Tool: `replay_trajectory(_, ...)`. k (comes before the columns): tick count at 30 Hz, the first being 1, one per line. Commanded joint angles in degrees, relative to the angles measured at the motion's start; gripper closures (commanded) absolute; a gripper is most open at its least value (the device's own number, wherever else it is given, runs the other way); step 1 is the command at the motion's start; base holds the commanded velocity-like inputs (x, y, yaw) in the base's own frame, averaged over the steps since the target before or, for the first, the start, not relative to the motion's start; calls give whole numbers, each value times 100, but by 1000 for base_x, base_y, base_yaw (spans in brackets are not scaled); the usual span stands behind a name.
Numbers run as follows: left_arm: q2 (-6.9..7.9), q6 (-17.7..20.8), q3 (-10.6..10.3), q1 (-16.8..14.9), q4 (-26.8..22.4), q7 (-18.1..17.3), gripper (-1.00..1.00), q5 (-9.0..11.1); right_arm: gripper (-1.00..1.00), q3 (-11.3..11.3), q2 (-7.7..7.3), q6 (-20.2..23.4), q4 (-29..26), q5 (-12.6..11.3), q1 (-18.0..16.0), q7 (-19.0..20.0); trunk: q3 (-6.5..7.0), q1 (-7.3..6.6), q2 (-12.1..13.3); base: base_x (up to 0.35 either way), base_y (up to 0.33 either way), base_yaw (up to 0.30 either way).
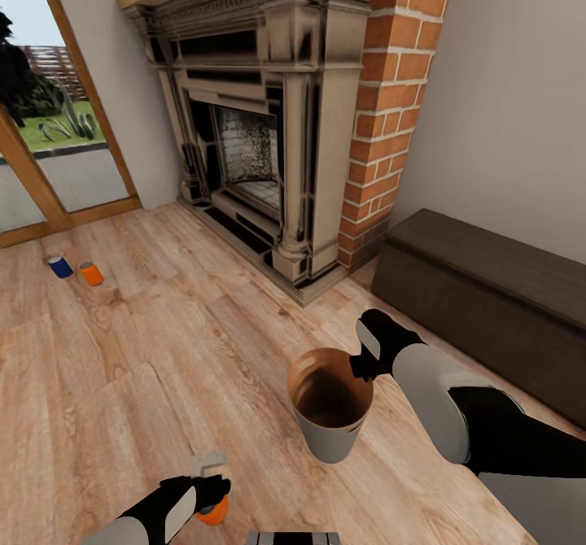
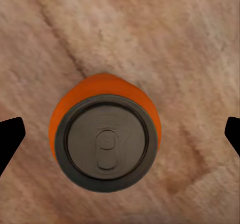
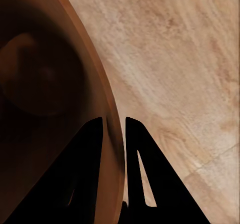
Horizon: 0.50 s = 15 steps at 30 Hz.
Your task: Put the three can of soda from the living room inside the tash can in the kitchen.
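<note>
On the wood floor by the view's near edge stands an orange can of soda (image 1: 214,516), seen top-down (image 2: 105,134) in the left wrist view. My left gripper (image 1: 212,492) hovers over it, open, its fingertips (image 2: 11,134) wide on either side. The tash can (image 1: 330,439), brown inside and grey outside, is in front of me. My right gripper (image 1: 359,366) is shut on its rim (image 3: 114,134), one finger inside and one outside. A dark blue can (image 1: 59,266) and a second orange can (image 1: 91,273) stand together far left near the glass doors.
An ornate fireplace (image 1: 268,122) and red brick column (image 1: 391,106) stand ahead. A long dark bench (image 1: 488,301) runs along the right wall. Wood-framed glass doors (image 1: 49,154) are at the far left. Open wood floor lies between me and the two far cans.
</note>
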Motion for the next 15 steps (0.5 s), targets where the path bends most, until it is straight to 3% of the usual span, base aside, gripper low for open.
replay_trajectory(1, 0, -4, 0, 0, 0, -6, -100, 0, 100, -44, 1, 0, 1, -120, -2, 18, 0, 0, 0, 0, 0, 0)
replay_trajectory(9, 5, -23, 9, 0, 0, -135, -100, 2, 100, -38, 1, 0, 1, -113, -2, 15, 0, 0, 0, 0, 0, 0)
replay_trajectory(15, 22, -25, 22, 0, 0, -148, -100, 7, 100, -38, 2, 0, 1, -112, -2, 19, -110, 12, -7, 0, 0, 0)
